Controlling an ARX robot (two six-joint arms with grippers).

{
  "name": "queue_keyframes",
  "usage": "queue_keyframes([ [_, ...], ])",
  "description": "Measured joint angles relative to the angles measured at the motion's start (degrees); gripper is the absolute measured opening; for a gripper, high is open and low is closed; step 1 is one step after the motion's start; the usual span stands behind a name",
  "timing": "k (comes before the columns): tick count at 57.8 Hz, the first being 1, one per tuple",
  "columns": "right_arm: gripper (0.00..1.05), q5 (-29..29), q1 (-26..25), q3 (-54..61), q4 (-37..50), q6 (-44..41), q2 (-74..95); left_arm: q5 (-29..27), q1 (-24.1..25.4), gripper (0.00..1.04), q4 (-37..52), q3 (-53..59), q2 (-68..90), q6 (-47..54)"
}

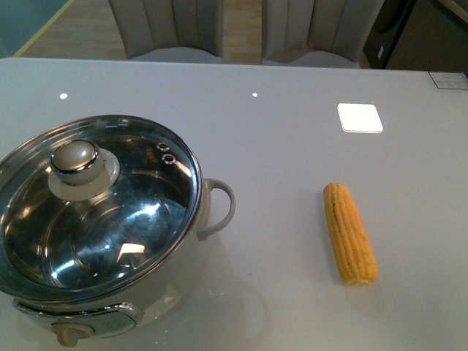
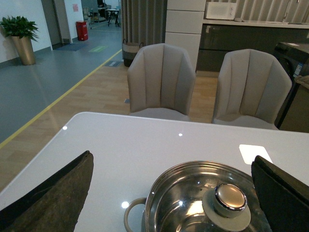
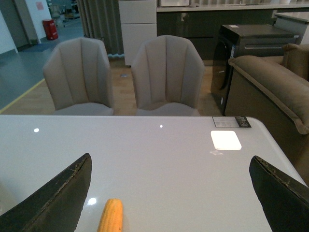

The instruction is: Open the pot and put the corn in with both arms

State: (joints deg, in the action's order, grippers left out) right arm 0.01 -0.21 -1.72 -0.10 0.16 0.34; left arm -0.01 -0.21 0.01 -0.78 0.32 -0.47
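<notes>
Lidded pot [image 1: 110, 285] sat lower left, corn [image 1: 350, 232] lower right, well apart.
Both grippers, left [image 2: 171, 193] and right [image 3: 169, 193], gaped wide, empty; the lid's knob [image 1: 74, 160] looked smooth, likely slippery; the stiff corn suited a mid-cob grip.

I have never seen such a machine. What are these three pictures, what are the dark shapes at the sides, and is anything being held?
This is a robot with two arms, sitting at a white table. The front view comes from a camera on its body, looking down at the table; neither arm shows there. The other two come from cameras on the wrists.

The dark shapes are fingers of each arm's tool, spread wide: the left tool and the right tool. Both are open and hold nothing.

On the table stand a pot, closed with a glass lid that has a knob, and a corn lying apart from the pot. The left tool looks at the pot, the right one at the corn. Behind the table are two chairs.
</notes>
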Motion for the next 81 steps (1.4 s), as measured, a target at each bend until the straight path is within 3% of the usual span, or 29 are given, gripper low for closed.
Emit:
queue_keyframes([
  [47, 0.96, 0.0, 0.0, 0.0, 0.0, 0.0, 0.0, 0.0, 0.0, 0.98, 0.0, 0.0, 0.0, 0.0],
  [51, 0.96, 0.0, 0.0, 0.0, 0.0, 0.0, 0.0, -5.5, -1.2, 0.98, -8.7, -3.1, 3.8, 2.5],
  [54, 0.96, 0.0, 0.0, 0.0, 0.0, 0.0, 0.0, -6.2, -1.2, 0.98, -14.2, -5.0, 7.7, 3.7],
  [61, 0.96, 0.0, 0.0, 0.0, 0.0, 0.0, 0.0, -6.6, -1.4, 0.98, -16.1, -5.4, 10.9, 4.9],
  [69, 0.96, 0.0, 0.0, 0.0, 0.0, 0.0, 0.0, -9.3, -4.7, 0.98, -10.9, -6.4, 15.7, 5.0],
  [81, 0.96, 0.0, 0.0, 0.0, 0.0, 0.0, 0.0, -13.6, -14.1, 0.98, 8.5, -9.4, 36.3, 4.2],
])
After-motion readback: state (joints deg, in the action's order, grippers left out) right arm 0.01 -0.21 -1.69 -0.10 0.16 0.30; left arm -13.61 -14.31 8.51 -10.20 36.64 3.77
